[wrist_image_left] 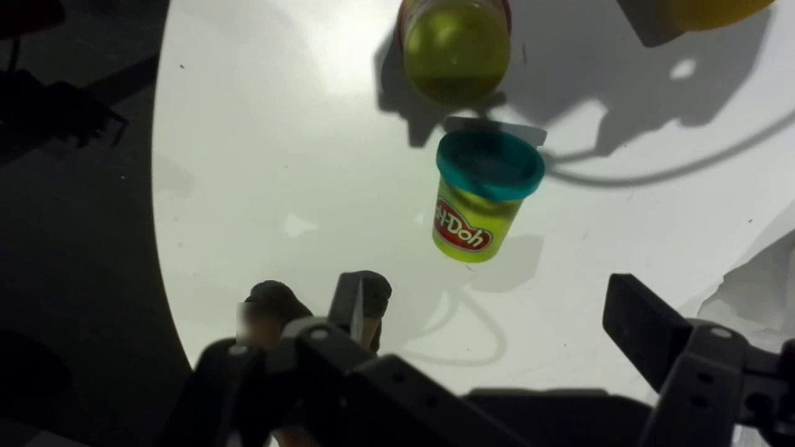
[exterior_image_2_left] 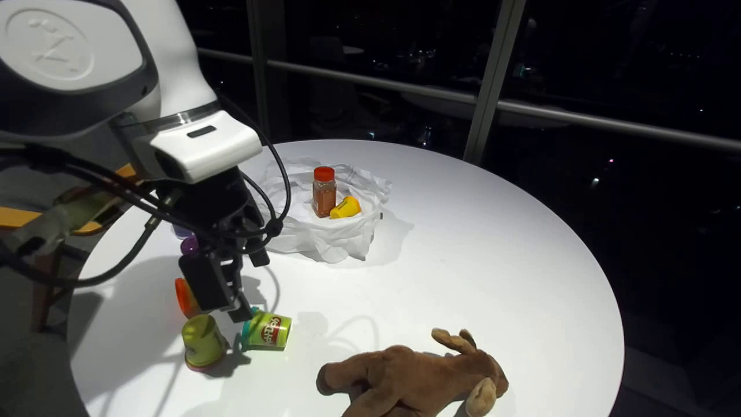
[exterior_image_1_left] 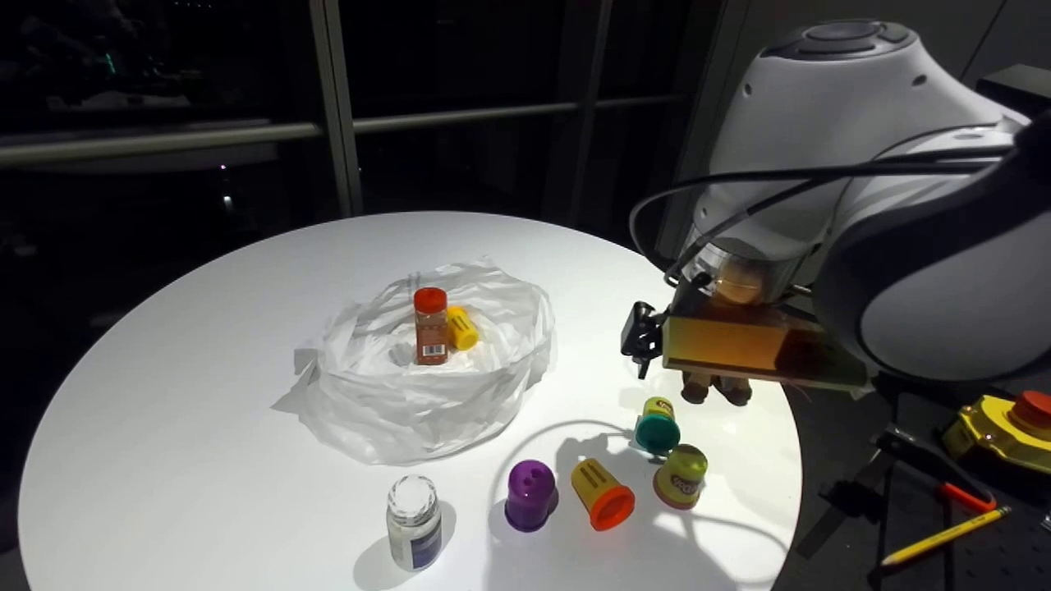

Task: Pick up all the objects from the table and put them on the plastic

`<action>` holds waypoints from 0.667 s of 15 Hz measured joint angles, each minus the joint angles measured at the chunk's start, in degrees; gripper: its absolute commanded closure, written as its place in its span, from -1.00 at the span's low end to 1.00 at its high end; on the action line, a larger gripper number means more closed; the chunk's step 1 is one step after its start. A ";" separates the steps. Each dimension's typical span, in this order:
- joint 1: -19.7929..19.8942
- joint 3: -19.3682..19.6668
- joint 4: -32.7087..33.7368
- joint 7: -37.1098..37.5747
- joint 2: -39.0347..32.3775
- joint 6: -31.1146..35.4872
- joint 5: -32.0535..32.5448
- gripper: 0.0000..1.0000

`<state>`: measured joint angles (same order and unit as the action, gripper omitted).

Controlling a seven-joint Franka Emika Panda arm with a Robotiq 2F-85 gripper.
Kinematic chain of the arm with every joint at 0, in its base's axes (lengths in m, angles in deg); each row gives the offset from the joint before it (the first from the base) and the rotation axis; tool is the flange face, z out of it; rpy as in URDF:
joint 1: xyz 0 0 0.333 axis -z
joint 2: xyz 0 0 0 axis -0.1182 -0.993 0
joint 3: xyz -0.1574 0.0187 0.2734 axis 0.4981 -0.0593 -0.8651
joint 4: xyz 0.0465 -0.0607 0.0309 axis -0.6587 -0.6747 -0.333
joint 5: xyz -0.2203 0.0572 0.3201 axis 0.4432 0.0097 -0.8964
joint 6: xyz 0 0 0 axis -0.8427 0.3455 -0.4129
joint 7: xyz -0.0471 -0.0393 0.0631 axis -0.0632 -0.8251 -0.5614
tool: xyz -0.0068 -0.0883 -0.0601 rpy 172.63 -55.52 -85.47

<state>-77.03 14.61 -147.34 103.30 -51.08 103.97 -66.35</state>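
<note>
Gripper: your fingers spread wide, above the table.
Teal-lidded tub: on its side, just beyond the olive tub.
Plastic: farther left in an exterior view, bearing your yellow tub.

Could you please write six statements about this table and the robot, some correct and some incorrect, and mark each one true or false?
The red-capped bottle stands upright on the plastic. True.
The purple cylinder stands on the plastic. False: it stands directly on the table.
The gripper is open and holds nothing. True.
The cup with the teal lid stands upright. False: it lies on its side.
The brown plush animal lies on the table. True.
The white-capped bottle lies on its side. False: it stands upright.
</note>
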 measured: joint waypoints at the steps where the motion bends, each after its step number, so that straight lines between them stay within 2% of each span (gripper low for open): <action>1: 0.67 -0.38 1.03 -1.07 0.63 -1.52 0.00 -1.00; 3: 2.89 -2.01 2.71 -3.67 1.45 -2.27 -0.02 -1.00; 5: 7.36 -5.77 3.97 -6.54 2.05 -2.20 -0.25 -1.00; 10: 27.72 -23.27 6.54 -11.73 2.19 -2.04 -2.42 -1.00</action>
<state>-49.32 -8.66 -140.80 91.57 -48.89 101.93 -68.77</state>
